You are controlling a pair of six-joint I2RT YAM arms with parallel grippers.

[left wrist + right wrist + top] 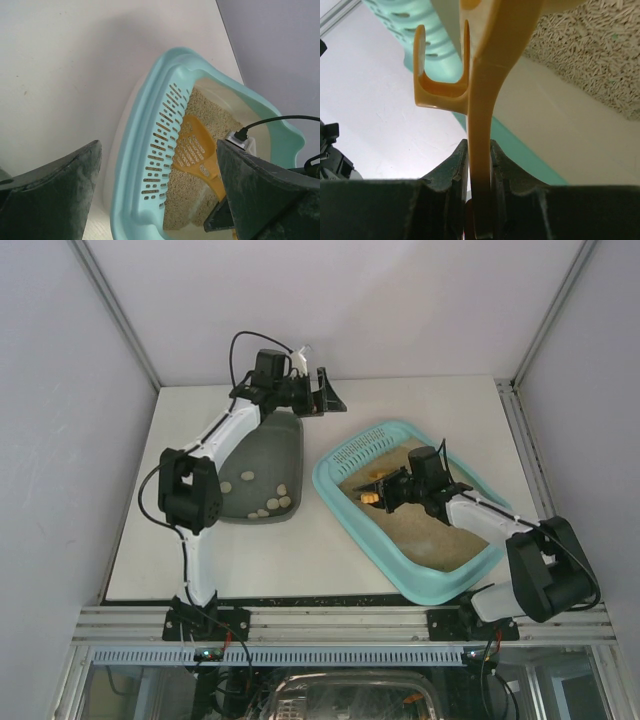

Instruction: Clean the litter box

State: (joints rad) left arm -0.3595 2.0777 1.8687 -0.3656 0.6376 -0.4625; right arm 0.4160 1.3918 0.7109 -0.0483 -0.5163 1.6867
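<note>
Our right claw (479,167) is clenched on the flat handle of an orange scoop (485,75), which runs forward from the fingers over the litter (590,55). The litter box (430,585) lies under and around this claw, its perforated end ahead of it. Our left claw (157,150) hangs released, jaws wide, with that same perforated end just below and ahead. A grey tub (270,445) holding pale lumps (265,502) sits behind it, beneath the arm.

The light-teal rectangular plastic litter box (131,160) carried a slotted strip (162,145) and beige litter (202,107); the orange-yellow slotted plastic scoop (192,147) contrasted with the dark grey-green plain plastic tub (280,450).
</note>
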